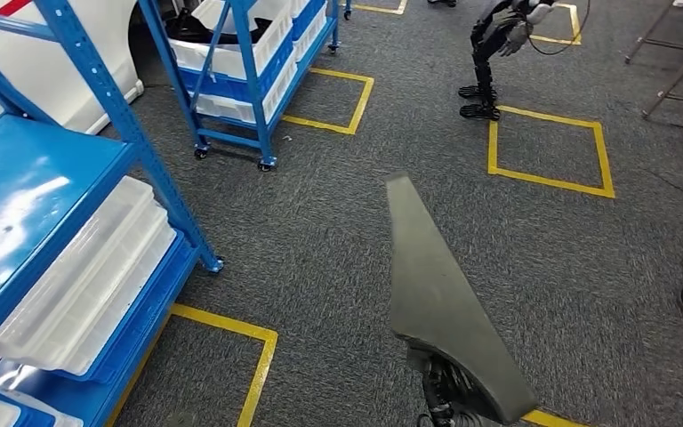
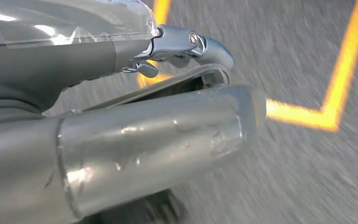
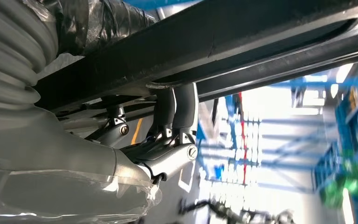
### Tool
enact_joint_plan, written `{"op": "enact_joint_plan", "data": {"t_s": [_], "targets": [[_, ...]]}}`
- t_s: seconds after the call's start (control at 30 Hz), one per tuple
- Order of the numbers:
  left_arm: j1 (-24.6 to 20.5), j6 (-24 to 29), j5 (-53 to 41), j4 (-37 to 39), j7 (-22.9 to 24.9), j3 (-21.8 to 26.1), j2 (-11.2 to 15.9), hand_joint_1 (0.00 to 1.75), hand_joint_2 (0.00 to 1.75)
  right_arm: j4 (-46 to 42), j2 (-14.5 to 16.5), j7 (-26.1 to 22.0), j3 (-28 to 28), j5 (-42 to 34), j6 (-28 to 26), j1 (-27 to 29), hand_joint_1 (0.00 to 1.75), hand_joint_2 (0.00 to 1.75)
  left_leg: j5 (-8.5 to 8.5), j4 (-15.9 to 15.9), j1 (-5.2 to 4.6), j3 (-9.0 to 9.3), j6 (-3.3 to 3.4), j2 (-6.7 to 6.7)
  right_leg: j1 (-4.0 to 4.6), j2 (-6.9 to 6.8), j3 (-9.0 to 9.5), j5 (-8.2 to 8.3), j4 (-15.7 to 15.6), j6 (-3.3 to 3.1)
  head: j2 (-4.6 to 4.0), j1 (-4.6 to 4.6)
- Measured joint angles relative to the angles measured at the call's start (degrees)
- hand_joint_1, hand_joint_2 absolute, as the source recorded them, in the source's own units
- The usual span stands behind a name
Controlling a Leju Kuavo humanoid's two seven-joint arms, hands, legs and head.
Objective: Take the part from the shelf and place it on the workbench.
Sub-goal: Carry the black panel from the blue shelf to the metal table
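Pick looks done: part point(image 1: 440, 294) is off the shelf and in my right hand point(image 1: 445, 391), which grips it from underneath at its wide end, around 6 o'clock in the head view. It's a long grey wedge-shaped panel, narrow tip pointing to 12, carried over grey carpet point(image 1: 338, 231)

Right wrist view: my fingers point(image 3: 175, 109) hooked up against the dark underside of the part point(image 3: 205, 42), so that grip reads as firm

Left hand point(image 2: 168, 107): fingers open and nothing visible in them, over carpet with a yellow floor line point(image 2: 326, 93). Picture is motion-blurred, so the hand's state is a judgement

Blue shelf rack point(image 1: 62, 231) with clear trays sits at 9 o'clock, a second blue rack point(image 1: 240, 62) at 11. Another robot's legs point(image 1: 485, 67) at 1 o'clock

What's left: no workbench in view, so I judge I'm mid-carry; reaching it and setting the part down both remain
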Motion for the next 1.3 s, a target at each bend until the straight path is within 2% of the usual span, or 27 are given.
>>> {"op": "enact_joint_plan", "data": {"t_s": [0.03,0.1,0.17,0.2,0.27,0.3,0.33,0.37,0.4,0.47,0.5,0.53,0.57,0.6,0.63,0.7,0.77,0.83,0.87,0.9,0.97,1.03,1.07,1.13,1.2,1.27,1.3], "targets": [[0.9,-0.1,-0.9,0.1,-0.4,-0.6,1.4,0.00,0.00,-0.3,-0.1,-0.1,-0.3,-0.1,0.4,0.4,1.75,1.75,-0.22,0.0,-0.11,0.17,-0.29,0.55,0.28,-0.43,0.64,0.04,-1.3,-0.38,0.00,-0.02],[1.5,0.2,-1.9,0.3,-0.3,-1.6,3.4,0.00,0.00,-0.7,-0.2,-0.1,-0.8,0.0,0.9,1.1,1.75,1.75,-0.40,0.0,-0.18,0.41,-0.83,1.27,0.52,0.31,0.55,-0.08,-1.5,-1.11,0.00,-0.02],[1.5,0.4,-2.4,0.3,0.0,-2.5,4.5,0.00,0.00,-1.0,-0.2,-0.1,-1.2,0.1,1.1,1.5,1.75,1.75,-1.43,0.9,0.02,0.25,-1.37,-0.31,0.31,1.05,0.70,0.07,-1.9,-1.83,0.00,-0.03],[1.6,0.5,-2.6,0.4,0.2,-2.8,4.8,0.00,0.00,-1.2,-0.2,-0.1,-1.3,0.2,1.1,1.5,1.75,1.75,-2.82,2.8,0.15,-0.50,-1.57,-1.74,0.09,1.47,0.80,0.21,-2.1,-2.22,0.00,-0.04],[2.1,0.8,-3.2,0.7,0.4,-3.4,5.2,0.00,0.00,-1.3,-0.2,-0.1,-1.3,0.3,1.2,1.5,1.75,1.75,-6.76,10.3,0.33,-3.89,-1.76,-4.22,0.06,2.59,0.81,0.35,-2.2,-2.76,0.00,-0.06],[2.3,1.0,-3.7,0.8,0.5,-3.7,5.3,0.00,0.00,-1.3,-0.2,0.0,-1.4,0.3,1.3,1.4,1.75,1.75,-8.26,14.3,0.33,-5.86,-1.81,-4.62,0.11,3.33,0.77,0.38,-2.1,-2.87,0.00,-0.05],[2.5,1.1,-4.1,1.0,0.4,-4.0,5.4,0.00,0.00,-1.3,-0.2,0.0,-1.4,0.4,1.4,1.4,1.75,1.75,-8.73,17.0,0.34,-7.27,-1.83,-4.76,0.17,4.15,0.76,0.39,-2.1,-2.91,0.00,-0.06],[2.6,1.2,-4.4,1.1,0.2,-4.2,5.5,0.00,0.00,-1.3,-0.3,0.1,-1.4,0.6,1.6,1.4,1.75,1.75,-7.95,17.4,0.34,-7.70,-1.79,-4.81,0.20,4.98,0.79,0.39,-2.0,-2.92,0.00,-0.05],[2.6,1.2,-4.5,1.1,-0.1,-4.3,5.8,0.00,0.00,-1.3,-0.3,0.1,-1.5,0.7,1.7,1.4,1.75,1.75,-6.01,15.2,0.35,-6.94,-1.69,-5.04,0.20,5.83,0.86,0.38,-1.9,-2.90,0.00,-0.06],[2.4,1.2,-4.5,1.2,-0.8,-4.4,6.3,0.00,0.00,-1.2,-0.4,0.2,-1.5,0.9,2.0,1.3,1.75,1.75,-1.49,7.2,0.40,-3.72,-1.35,-7.17,0.22,7.38,0.91,0.34,-1.6,-2.68,0.00,-0.06],[2.3,1.2,-4.5,1.2,-1.0,-4.5,6.6,0.00,0.00,-1.2,-0.4,0.2,-1.4,1.0,2.0,1.2,1.75,1.75,-0.14,3.9,0.44,-2.41,-1.18,-8.39,0.22,8.11,0.77,0.34,-1.4,-2.43,0.00,-0.06],[2.2,1.1,-4.3,1.2,-1.0,-4.5,6.8,0.00,0.00,-1.2,-0.4,0.3,-1.4,1.0,2.1,1.1,1.75,1.75,0.40,2.0,0.42,-1.75,-1.04,-9.31,0.18,8.73,0.54,0.41,-1.3,-2.09,0.00,-0.05],[2.0,0.8,-3.9,1.2,-0.6,-4.5,7.0,0.00,0.00,-1.2,-0.4,0.3,-1.4,1.1,2.1,1.0,1.75,1.75,0.33,1.3,0.33,-1.55,-0.90,-9.53,0.12,9.34,0.29,0.56,-1.2,-1.68,0.00,-0.05],[1.7,0.3,-3.3,1.2,0.1,-4.4,7.1,0.00,0.00,-1.2,-0.5,0.3,-1.3,1.1,2.0,1.0,1.75,1.75,0.44,1.1,0.32,-1.48,-0.70,-9.00,0.04,10.00,0.10,0.76,-1.3,-1.27,0.00,-0.04],[1.5,-0.2,-2.5,1.3,1.1,-4.2,7.1,0.00,0.00,-1.2,-0.5,0.3,-1.3,1.1,2.0,1.0,1.75,1.75,0.66,0.9,0.38,-1.36,-0.36,-8.34,0.01,9.96,-0.01,0.78,-1.2,-0.95,0.00,-0.04],[1.2,-1.3,-0.9,1.4,3.0,-3.6,7.2,0.00,0.00,-1.2,-0.6,0.3,-1.3,1.2,1.9,1.0,1.75,1.75,1.15,0.3,0.55,-1.15,0.45,-6.86,0.28,7.41,-1.02,-0.77,0.9,-0.44,0.00,0.01],[1.4,-1.7,-0.2,1.5,4.0,-2.9,7.2,0.00,0.00,-1.2,-0.6,0.3,-1.3,1.3,1.8,0.9,1.75,1.75,1.31,0.1,0.42,-1.18,0.91,-5.27,0.27,4.08,-3.98,-4.42,7.3,-0.05,0.00,0.04],[1.6,-1.9,0.1,1.6,5.0,-2.4,7.2,0.00,0.00,-1.2,-0.8,0.4,-1.3,1.3,1.8,0.9,1.75,1.75,1.24,0.1,0.25,-1.28,0.98,-3.59,-0.12,3.21,-6.95,-6.81,13.6,0.31,0.00,0.04],[1.6,-2.1,0.4,1.7,6.1,-2.1,7.2,0.00,0.00,-1.2,-0.9,0.4,-1.3,1.3,1.6,1.0,1.75,1.75,1.18,0.1,0.21,-1.27,0.97,-2.79,-0.28,3.04,-7.09,-6.47,14.1,0.44,0.00,0.03],[1.6,-2.2,0.6,1.8,7.9,-1.7,7.1,0.00,0.00,-1.1,-0.9,0.4,-1.3,1.4,1.3,1.1,1.75,1.75,1.10,0.1,0.21,-1.20,0.91,-2.08,-0.39,2.77,-6.07,-5.18,12.4,0.51,0.00,0.04],[1.5,-2.4,0.9,2.0,12.8,-0.8,6.9,0.00,0.00,-1.2,-1.0,0.4,-1.4,1.7,0.4,1.4,1.75,1.75,0.81,0.1,0.14,-0.84,0.61,-0.84,-0.27,0.80,-1.49,-1.84,4.3,0.32,0.00,0.03],[1.6,-2.5,0.8,2.3,16.5,-0.2,6.5,0.00,0.00,-1.6,-0.9,0.3,-1.4,2.1,-0.5,1.8,1.75,1.75,0.46,0.1,-0.06,-0.46,0.08,0.21,0.19,-0.96,1.48,-0.40,-1.3,-0.21,0.00,0.02],[1.7,-2.5,0.7,2.4,17.5,0.1,6.3,0.00,0.00,-1.9,-0.9,0.3,-1.4,2.3,-0.9,2.1,1.75,1.75,0.35,0.1,-0.15,-0.32,-0.22,0.70,0.45,-1.09,1.66,-0.55,-2.0,-0.48,0.00,0.02],[1.8,-2.5,0.4,2.5,18.6,0.3,5.8,0.00,0.00,-2.6,-0.9,0.2,-1.6,2.4,-1.7,3.1,1.75,1.75,0.07,0.1,-0.09,-0.07,-0.81,1.46,0.41,0.17,1.60,-0.32,-2.2,-1.04,0.00,0.01],[1.8,-2.5,0.1,2.6,18.8,0.4,5.3,0.00,0.00,-3.5,-0.8,0.1,-1.8,2.6,-2.3,4.1,1.75,1.75,-1.60,2.0,0.16,-0.54,-1.31,-0.20,0.08,1.33,1.94,0.03,-2.9,-1.80,0.00,-0.02],[2.0,-2.6,-0.2,2.7,18.3,0.5,5.1,0.00,0.00,-4.2,-0.5,0.1,-1.9,3.0,-2.6,4.5,1.75,1.75,-5.27,8.3,0.40,-3.20,-1.62,-3.30,-0.01,2.54,2.11,0.25,-3.2,-2.37,0.00,-0.04],[2.1,-2.6,-0.2,2.8,17.8,0.6,5.0,0.00,0.00,-4.3,-0.4,0.1,-2.0,3.3,-2.7,4.7,1.75,1.75,-7.07,12.4,0.45,-5.16,-1.72,-4.22,0.06,3.29,2.07,0.27,-3.2,-2.50,0.00,-0.05]]}}
